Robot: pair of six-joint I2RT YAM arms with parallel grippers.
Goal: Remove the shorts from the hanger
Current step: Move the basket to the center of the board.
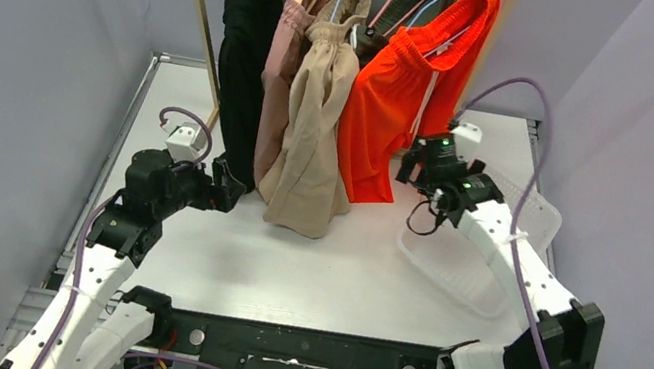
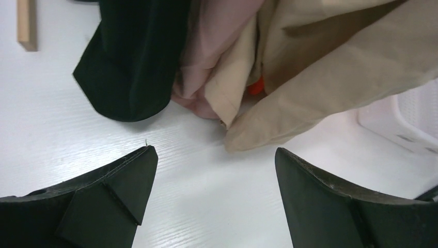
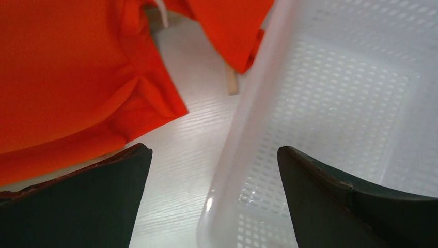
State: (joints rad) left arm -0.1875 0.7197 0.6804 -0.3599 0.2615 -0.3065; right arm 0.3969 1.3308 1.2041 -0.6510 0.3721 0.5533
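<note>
Several shorts hang from hangers on a wooden rack at the back: dark olive, almost black shorts (image 1: 246, 59), dusty pink shorts (image 1: 279, 75), beige shorts (image 1: 317, 122) and bright orange shorts (image 1: 404, 97). The beige hems (image 2: 330, 82) hang above the table, with the dark (image 2: 131, 62) and pink (image 2: 217, 57) hems beside them. My left gripper (image 1: 231, 186) (image 2: 214, 155) is open and empty, well above the table just short of the dark and beige hems. My right gripper (image 1: 413, 164) (image 3: 214, 155) is open and empty beside the lower right edge of the orange shorts (image 3: 77, 72).
A white perforated plastic basket (image 1: 518, 228) lies on the table at the right, under my right arm; its rim (image 3: 243, 134) runs between my right fingers. Wooden rack posts (image 1: 200, 5) stand at the back left and back right. Grey walls close in both sides.
</note>
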